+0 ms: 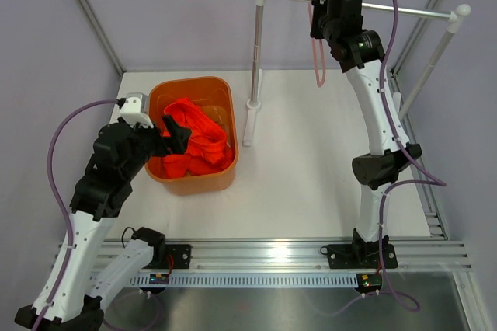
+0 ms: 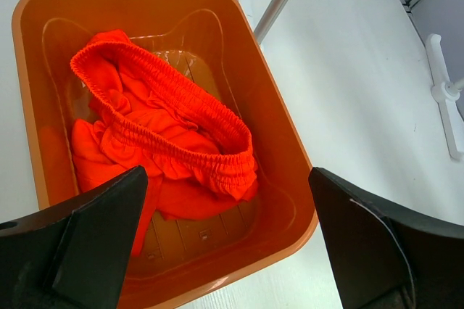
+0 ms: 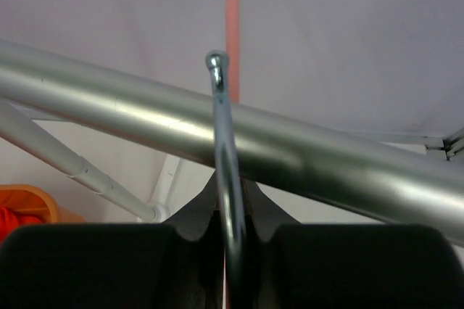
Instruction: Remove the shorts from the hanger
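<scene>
The red-orange shorts (image 1: 198, 143) lie crumpled in the orange basket (image 1: 190, 82), elastic waistband up; they also show in the left wrist view (image 2: 167, 135). My left gripper (image 1: 176, 135) is open and empty, high above the basket's near end, its fingers apart over the shorts (image 2: 228, 178). The pale-pink hanger (image 1: 320, 74) hangs bare at the silver rail (image 1: 404, 11). My right gripper (image 1: 318, 19) is shut on the hanger's metal hook (image 3: 220, 106), which curves over the rail (image 3: 109, 99). A strip of the pink hanger (image 3: 232, 4) shows behind the rail in the right wrist view (image 3: 232, 229).
The rail rests on two white posts, one upright at the middle back (image 1: 255, 51) and one slanted at the right (image 1: 431, 59). The basket (image 2: 275, 106) stands at the left of the white table. Grey walls close in the back and sides.
</scene>
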